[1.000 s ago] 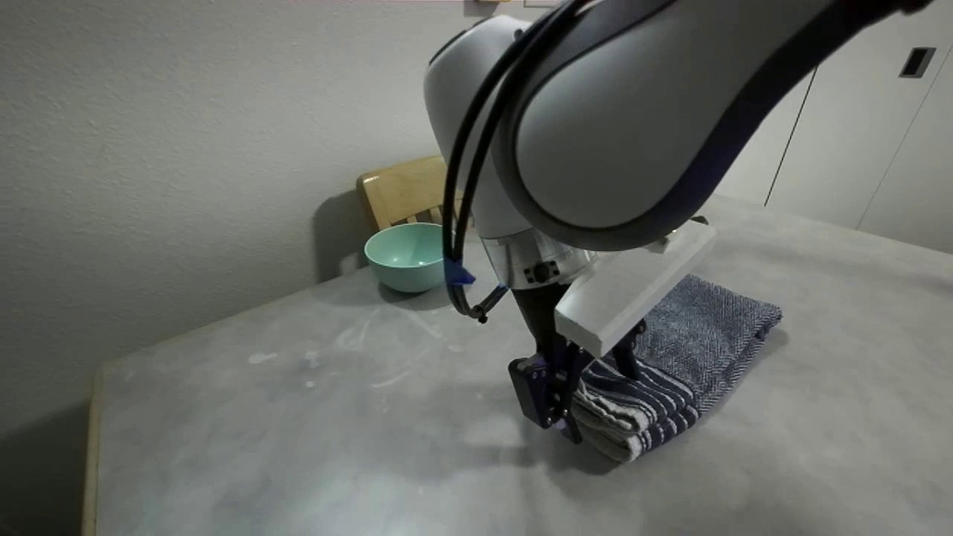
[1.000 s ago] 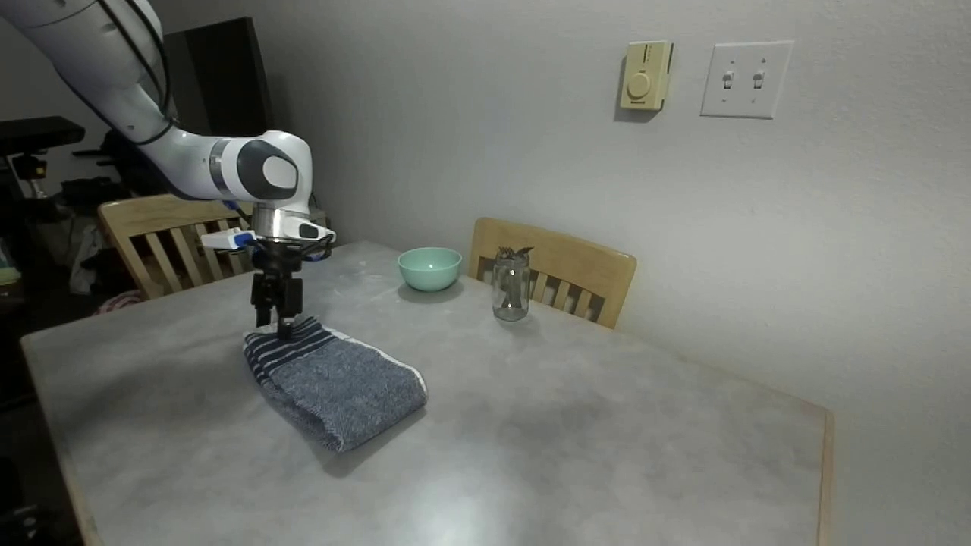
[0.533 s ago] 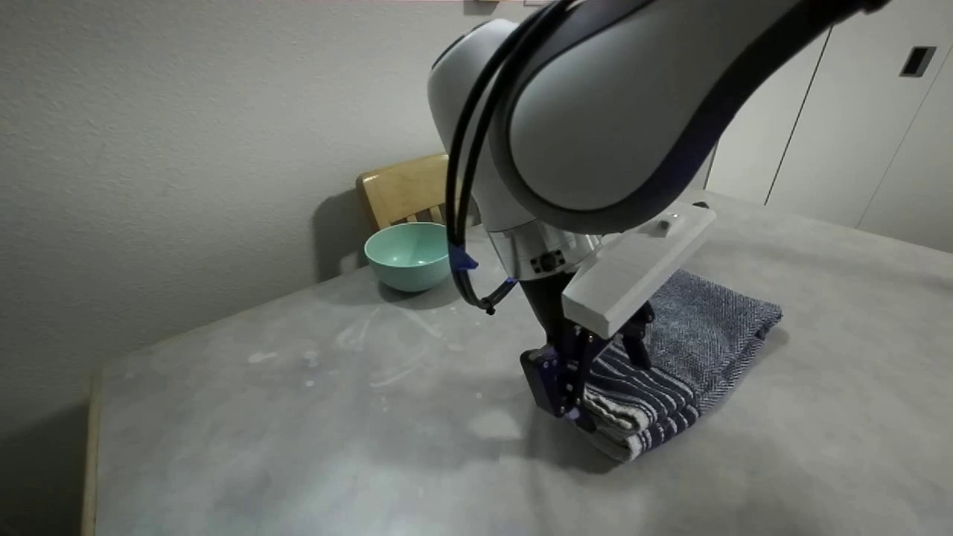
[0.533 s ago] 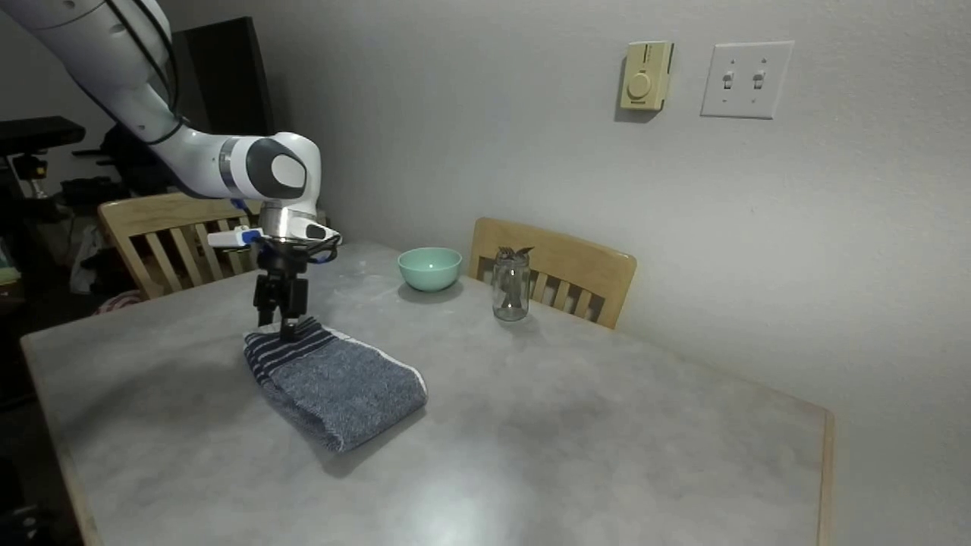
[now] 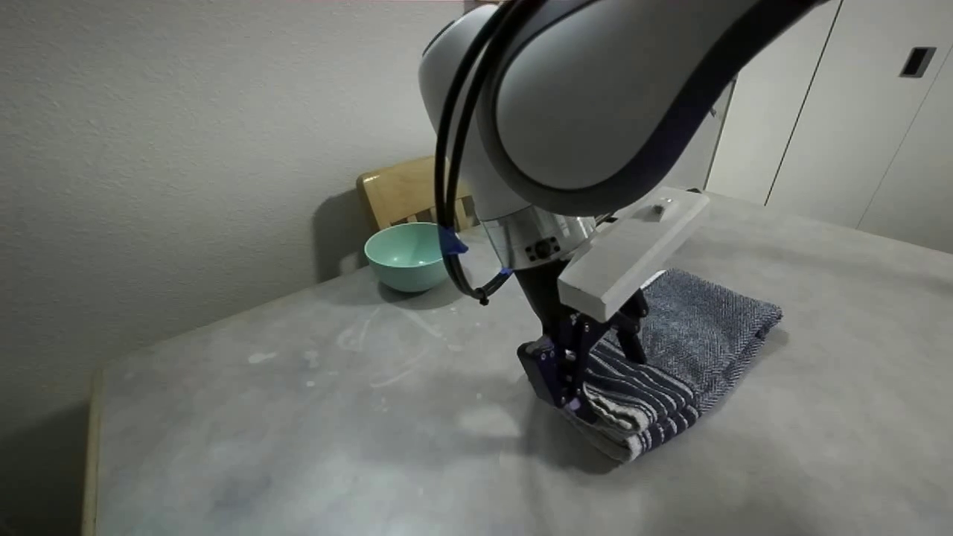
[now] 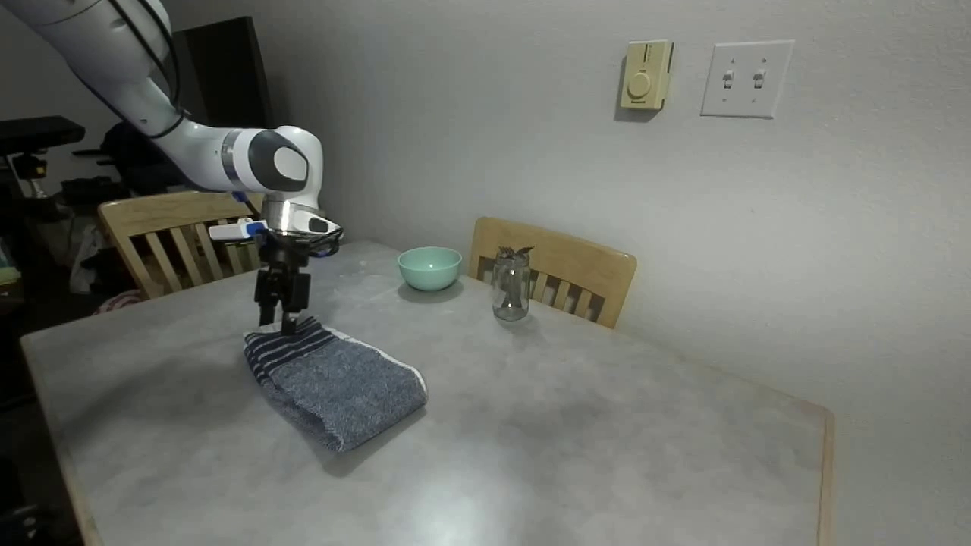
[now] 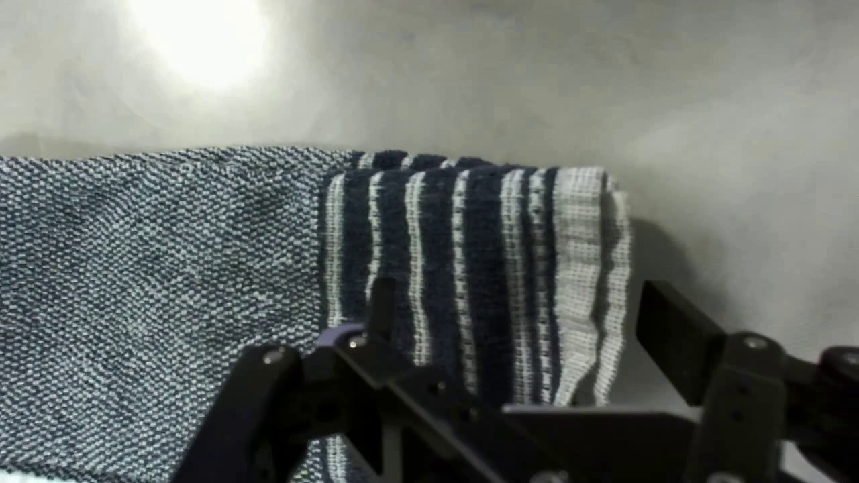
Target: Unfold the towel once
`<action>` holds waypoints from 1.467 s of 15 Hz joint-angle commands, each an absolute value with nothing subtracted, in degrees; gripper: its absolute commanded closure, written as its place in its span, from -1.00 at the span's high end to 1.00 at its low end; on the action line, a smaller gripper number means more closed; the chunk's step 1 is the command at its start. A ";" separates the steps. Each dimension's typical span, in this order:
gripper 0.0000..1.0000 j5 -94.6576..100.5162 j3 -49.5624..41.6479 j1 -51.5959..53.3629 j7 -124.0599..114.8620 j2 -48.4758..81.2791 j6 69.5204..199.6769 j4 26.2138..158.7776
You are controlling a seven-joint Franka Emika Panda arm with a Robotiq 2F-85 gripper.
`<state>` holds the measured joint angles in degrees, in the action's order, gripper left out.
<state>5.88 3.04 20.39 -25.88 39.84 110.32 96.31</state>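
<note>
Over the striped end (image 7: 484,268) of the towel (image 6: 341,383), the gripper (image 7: 515,295) is slightly shifted since a moment earlier. Its jaws are spread wide, the white hem (image 7: 578,255) seen between; contact cannot be told. Folded in layers, the towel is borne by the table (image 6: 592,425) beneath it.

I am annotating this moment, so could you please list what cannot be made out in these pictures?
Towel: cut off at the wrist view's left edge.
Gripper: contact with the towel unclear, black against navy stripes in both exterior views.
Teal bowl: right edge behind black cables in an exterior view.
Utensils: too small to count in an exterior view.
</note>
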 commanded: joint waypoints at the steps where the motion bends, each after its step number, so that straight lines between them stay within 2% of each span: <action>1: 0.64 6.42 3.25 20.24 -24.73 41.12 110.60 95.22; 3: 0.64 6.56 3.14 20.46 -25.18 41.22 111.07 95.36; 4: 0.57 6.84 2.97 20.72 -25.63 41.21 111.42 95.52; 6: 0.32 7.42 2.73 21.14 -26.23 41.40 112.10 95.55; 7: 0.14 7.76 2.65 21.29 -26.47 41.49 112.37 95.53; 9: 0.09 8.34 2.58 21.48 -26.72 41.85 112.76 95.35; 10: 0.17 8.55 2.58 21.54 -26.67 42.10 112.76 95.08; 12: 0.19 8.88 2.59 21.62 -26.55 42.30 112.64 94.84; 15: 0.09 9.25 2.61 21.63 -26.31 42.40 112.31 94.34; 20: 0.19 9.60 2.57 21.67 -26.07 42.34 111.76 93.52; 22: 0.10 9.69 2.58 21.66 -25.99 42.33 111.73 93.28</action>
<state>8.69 3.05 21.30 -26.37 41.30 112.41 94.97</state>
